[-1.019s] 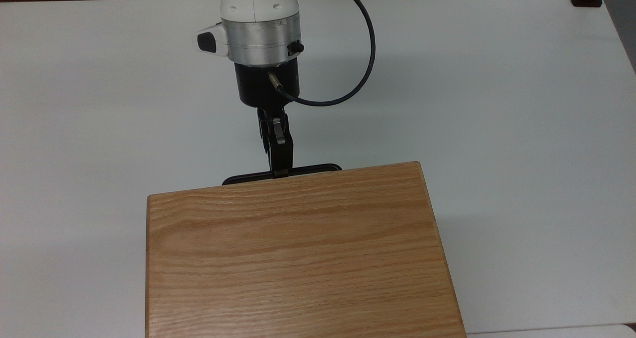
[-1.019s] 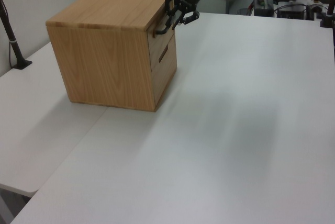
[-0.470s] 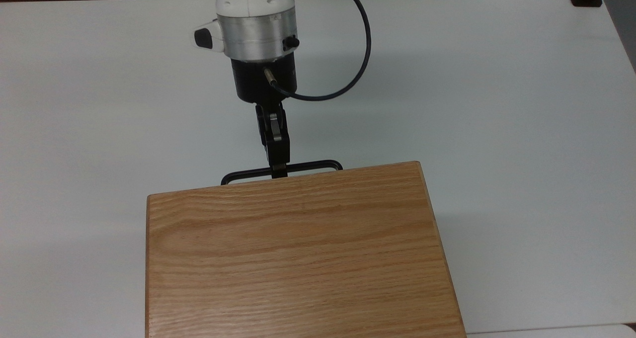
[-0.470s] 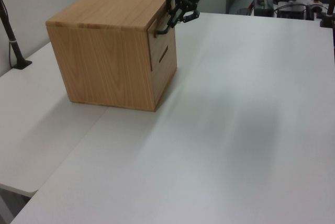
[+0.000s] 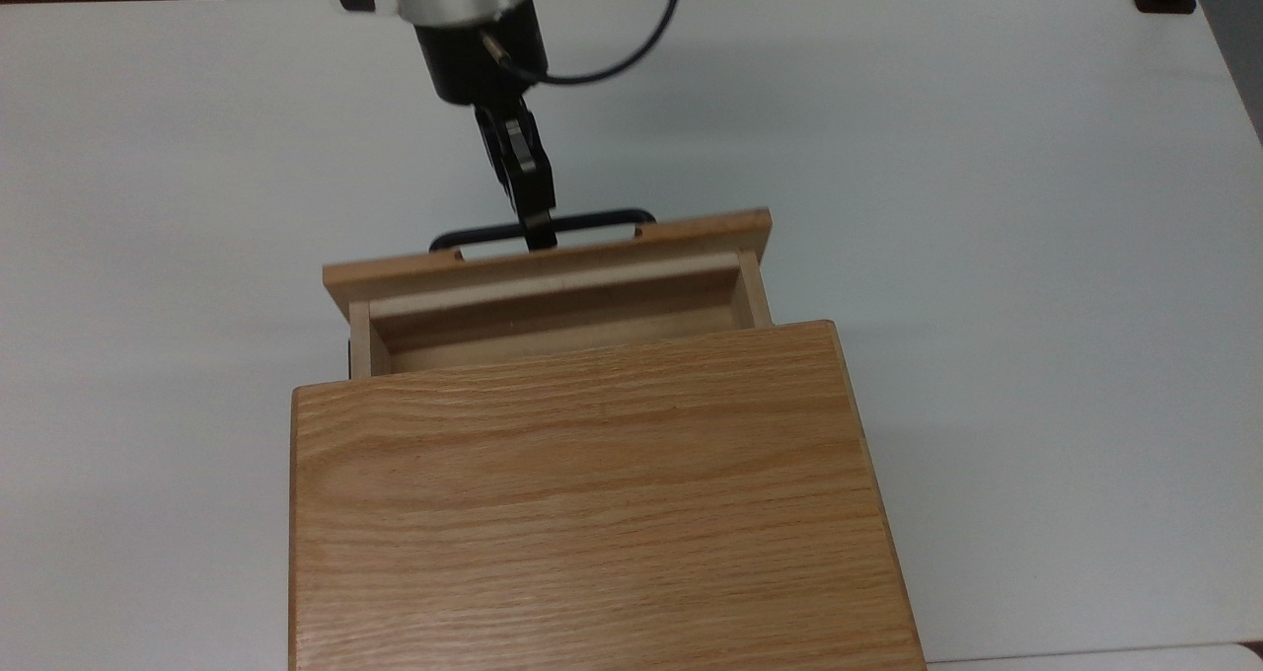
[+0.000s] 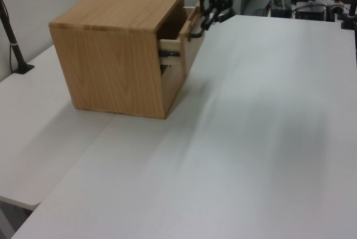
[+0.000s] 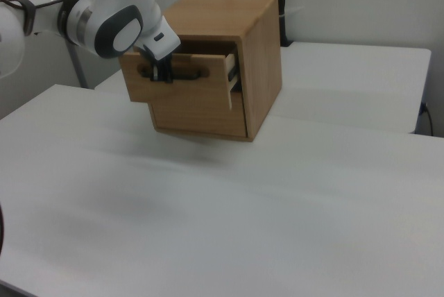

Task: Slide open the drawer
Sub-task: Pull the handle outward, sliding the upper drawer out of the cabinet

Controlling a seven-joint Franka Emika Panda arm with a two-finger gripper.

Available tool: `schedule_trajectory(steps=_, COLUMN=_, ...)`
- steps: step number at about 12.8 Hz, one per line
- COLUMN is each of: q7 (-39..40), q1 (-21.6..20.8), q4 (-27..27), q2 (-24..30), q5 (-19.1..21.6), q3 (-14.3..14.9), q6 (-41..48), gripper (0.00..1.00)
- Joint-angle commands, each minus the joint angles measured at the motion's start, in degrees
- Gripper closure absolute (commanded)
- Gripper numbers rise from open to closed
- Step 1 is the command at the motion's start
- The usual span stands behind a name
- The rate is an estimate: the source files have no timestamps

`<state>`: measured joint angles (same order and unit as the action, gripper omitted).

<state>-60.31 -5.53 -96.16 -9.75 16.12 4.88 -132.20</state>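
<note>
Clamped on the wide black bar handle [image 5: 541, 229], the gripper [image 5: 538, 227] pinches it near the middle, its dark fingers [image 5: 520, 163] closed around the bar. All this sits on a plain white table [image 5: 987, 207], smooth and matte, with a black post [image 6: 11, 38] clamped at the edge toward nine o'clock in the left view and cluttered benches behind. The drawer [image 5: 553, 296] stands partly pulled out of the oak cabinet [image 5: 592, 503], toward twelve o'clock in the top view, showing a pale plain-wood inside and a flat front panel. The cabinet is a boxy block with strong straight grain. Above the fingers the arm [image 7: 114, 16] is glossy white with a metal ring.
</note>
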Motion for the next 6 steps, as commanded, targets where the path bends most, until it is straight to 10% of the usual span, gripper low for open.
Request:
schedule_trajectory(steps=1, q7=11.4, q1=0.2, q4=-7.5, q2=10.2, q5=4.9, q3=1.5, q6=6.7, gripper=0.97)
schedule_trajectory(steps=6, q7=19.0, q1=0.2, q4=-7.9, q2=14.1, q5=6.0, q3=4.6, q6=18.1, gripper=0.97)
